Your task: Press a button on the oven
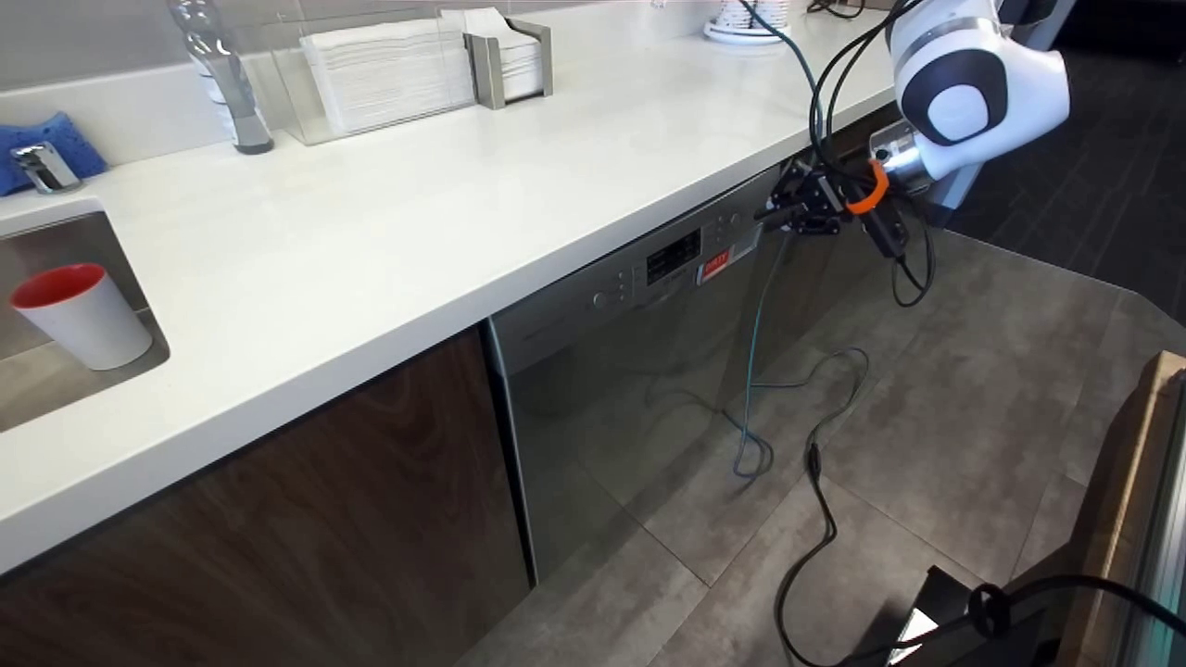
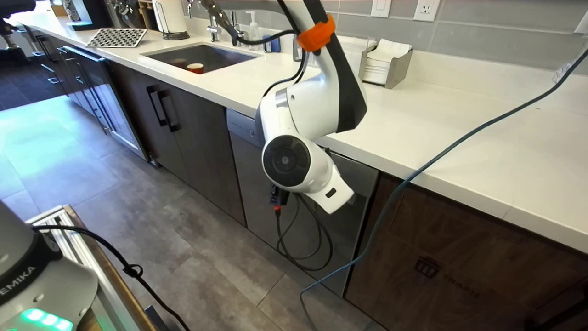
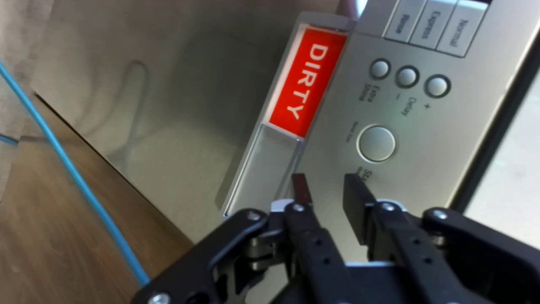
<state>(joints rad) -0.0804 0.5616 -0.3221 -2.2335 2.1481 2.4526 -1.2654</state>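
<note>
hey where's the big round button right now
In the wrist view, the big round button sits right of centre, below three small buttons, right of the red DIRTY label and above the parted jaws.

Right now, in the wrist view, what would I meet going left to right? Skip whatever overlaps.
Blue cable → red DIRTY sign → large round button → small plus button → white countertop.

Three small round buttons (image 3: 407, 77) and one large round button (image 3: 376, 143) sit beside one red DIRTY sign (image 3: 308, 80). Three lettered panels (image 3: 433, 23) lie near that sign.
</note>
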